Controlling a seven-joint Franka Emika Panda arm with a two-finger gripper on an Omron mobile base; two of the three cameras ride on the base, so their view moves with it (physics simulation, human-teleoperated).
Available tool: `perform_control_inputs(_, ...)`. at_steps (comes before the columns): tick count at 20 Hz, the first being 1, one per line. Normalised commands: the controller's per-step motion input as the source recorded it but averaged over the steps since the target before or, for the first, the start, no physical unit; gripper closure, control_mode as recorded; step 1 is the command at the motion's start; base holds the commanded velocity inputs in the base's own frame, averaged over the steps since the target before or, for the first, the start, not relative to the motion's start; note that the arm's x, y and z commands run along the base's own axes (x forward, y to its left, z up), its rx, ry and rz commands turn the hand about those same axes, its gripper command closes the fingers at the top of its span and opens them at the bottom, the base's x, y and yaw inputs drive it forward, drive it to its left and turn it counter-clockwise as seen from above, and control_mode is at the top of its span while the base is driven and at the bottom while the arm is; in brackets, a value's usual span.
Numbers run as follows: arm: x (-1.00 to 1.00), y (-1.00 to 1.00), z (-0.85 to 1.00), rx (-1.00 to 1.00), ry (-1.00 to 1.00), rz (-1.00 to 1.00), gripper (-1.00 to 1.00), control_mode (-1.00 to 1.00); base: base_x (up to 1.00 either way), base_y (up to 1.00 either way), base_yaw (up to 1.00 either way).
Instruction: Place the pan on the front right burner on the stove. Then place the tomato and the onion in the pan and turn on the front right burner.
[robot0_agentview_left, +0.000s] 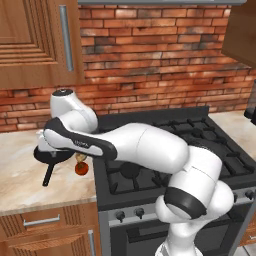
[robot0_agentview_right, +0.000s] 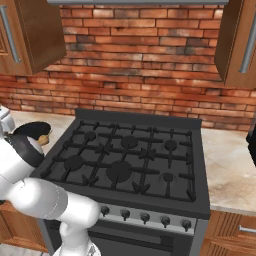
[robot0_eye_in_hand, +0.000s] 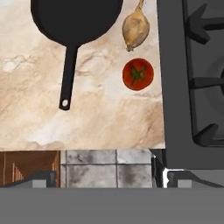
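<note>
The black pan (robot0_eye_in_hand: 76, 17) lies on the marble counter left of the stove (robot0_eye_in_hand: 192, 83), its long handle (robot0_eye_in_hand: 68, 78) pointing toward the counter's front edge. The tan onion (robot0_eye_in_hand: 135, 29) sits just right of the pan's rim. The red tomato (robot0_eye_in_hand: 138, 74) rests in front of the onion, close to the stove's edge. My gripper (robot0_eye_in_hand: 111, 179) hovers above the counter's front edge, open, fingertips wide apart with nothing between them. From the left base view the pan (robot0_agentview_left: 50, 159) and tomato (robot0_agentview_left: 81, 169) peek out under my arm. From the right base view the pan (robot0_agentview_right: 31, 130), the onion (robot0_agentview_right: 44, 139) and the front right burner (robot0_agentview_right: 169, 176) show.
Black knobs (robot0_agentview_right: 145, 217) line the stove's steel front. Wooden cabinets (robot0_agentview_left: 37, 42) hang above the counter, a brick wall (robot0_agentview_right: 140, 65) stands behind. More counter (robot0_agentview_right: 230, 160) lies right of the stove, with a dark object (robot0_agentview_left: 251, 107) at its far edge.
</note>
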Motion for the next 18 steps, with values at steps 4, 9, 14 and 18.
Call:
perform_control_inputs(4, 0.06, 0.23, -0.15, 0.01, 0.02, -0.06, -1.0, -1.0, 0.0, 0.0, 0.0)
perform_control_inputs(9, 0.1, 0.24, -0.13, 0.0, 0.06, -0.09, -1.0, -1.0, 0.0, 0.0, 0.0)
perform_control_inputs(14, 0.08, 0.16, -0.12, 0.0, 0.13, -0.13, -1.0, -1.0, 0.0, 0.0, 0.0)
perform_control_inputs(18, 0.08, 0.17, -0.08, -0.01, 0.13, -0.14, -1.0, -1.0, 0.0, 0.0, 0.0)
